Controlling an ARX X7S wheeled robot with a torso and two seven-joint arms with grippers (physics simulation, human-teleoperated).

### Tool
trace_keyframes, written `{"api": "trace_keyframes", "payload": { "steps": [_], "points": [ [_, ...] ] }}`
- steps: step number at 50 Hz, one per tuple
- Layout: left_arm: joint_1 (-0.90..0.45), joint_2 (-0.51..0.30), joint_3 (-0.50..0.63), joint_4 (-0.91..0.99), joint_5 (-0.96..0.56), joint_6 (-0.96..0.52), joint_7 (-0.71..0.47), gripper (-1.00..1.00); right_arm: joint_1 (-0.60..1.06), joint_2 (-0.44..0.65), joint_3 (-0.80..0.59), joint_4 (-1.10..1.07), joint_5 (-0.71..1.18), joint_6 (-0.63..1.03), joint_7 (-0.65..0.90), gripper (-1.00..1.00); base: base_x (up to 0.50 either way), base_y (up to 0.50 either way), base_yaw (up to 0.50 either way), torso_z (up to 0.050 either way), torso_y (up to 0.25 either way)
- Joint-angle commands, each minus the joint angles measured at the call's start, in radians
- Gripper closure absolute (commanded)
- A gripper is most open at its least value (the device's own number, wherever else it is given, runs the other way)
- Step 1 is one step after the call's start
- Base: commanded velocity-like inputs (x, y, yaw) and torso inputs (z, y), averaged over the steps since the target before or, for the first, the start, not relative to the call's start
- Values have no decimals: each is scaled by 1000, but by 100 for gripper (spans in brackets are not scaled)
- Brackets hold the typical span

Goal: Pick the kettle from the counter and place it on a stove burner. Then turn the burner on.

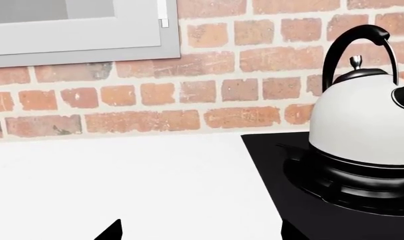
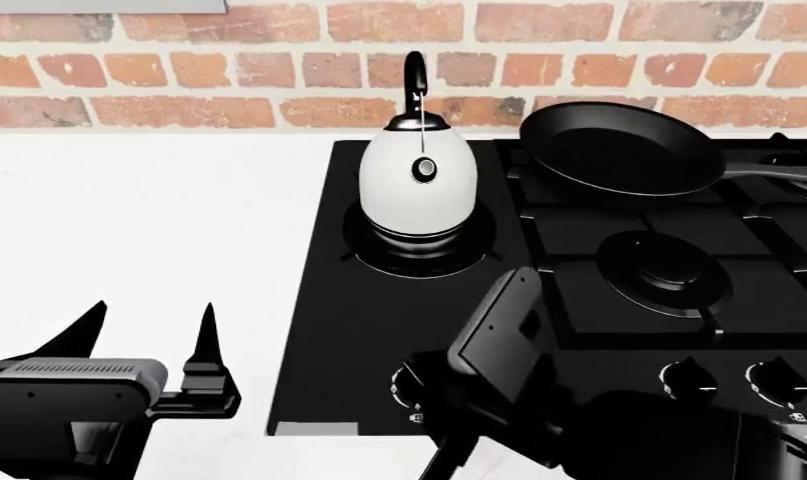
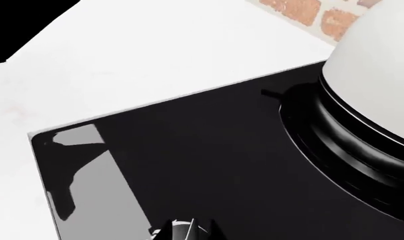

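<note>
The white kettle (image 2: pixel 419 175) (image 1: pixel 362 125) (image 3: pixel 375 75) stands upright on the wide round stove burner (image 2: pixel 371 252) (image 1: pixel 349 187) (image 3: pixel 335 150) at the cooktop's left side. The white counter (image 2: pixel 136 220) (image 1: pixel 121 175) (image 3: pixel 155 50) stretches to the left. My left gripper (image 2: pixel 150 325) (image 1: pixel 200 232) hangs open over the counter, left of the cooktop, with nothing between its fingers. My right gripper (image 2: pixel 417 385) (image 3: pixel 178 232) is down at the cooktop's front left edge. Its fingers sit closed around a small round knob (image 3: pixel 176 231) there, partly hidden by the arm in the head view.
A black frying pan (image 2: pixel 623 150) rests on the back burners, handle pointing right. A smaller burner (image 2: pixel 670 265) lies mid-cooktop, with two more knobs (image 2: pixel 687 378) along the front. A brick wall (image 2: pixel 176 60) backs the counter; a grey frame (image 1: pixel 81 50) hangs on it.
</note>
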Motion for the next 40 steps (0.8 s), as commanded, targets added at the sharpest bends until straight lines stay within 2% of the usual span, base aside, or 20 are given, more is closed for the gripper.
{"api": "trace_keyframes", "payload": {
  "steps": [1,33,34,40],
  "points": [
    [-1,1,4,-2,2,2,0,-100,-50,45,-48,22,-136,-88,-79,100,0,0,0,0,0],
    [-5,-1,8,-5,-1,4,-3,-100,-81,46,-59,36,-211,-164,-93,100,-1,-2,-3,0,0],
    [-3,-2,7,-4,-1,3,-4,-100,-79,53,-54,28,-195,-160,-98,-100,0,0,-3,0,0],
    [-1,-9,3,11,-2,1,-9,-100,-85,94,-19,-43,-158,-195,-81,-100,0,0,0,0,0]
  ]
}}
